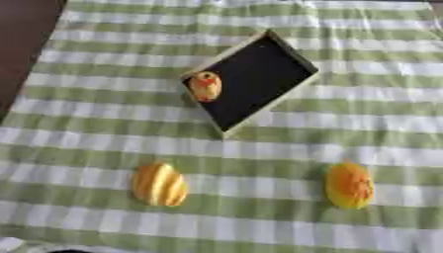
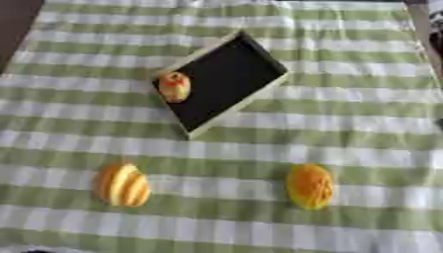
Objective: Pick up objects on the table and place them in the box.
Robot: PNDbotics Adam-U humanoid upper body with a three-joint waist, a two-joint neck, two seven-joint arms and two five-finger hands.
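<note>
We are seeing neither of our hands, so we cannot tell their state or place things relative to them. A small orange-and-red object (image 1: 205, 86) is lying in the box (image 1: 286, 94). A striped bun (image 1: 159, 185) and an orange bun (image 1: 349, 186) are sitting well apart on the cloth (image 1: 259, 148).

Soft, even light — no glare; both views are blurred throughout, and only faint shadows sit under the buns (image 1: 159, 185) — edges smeared.
</note>
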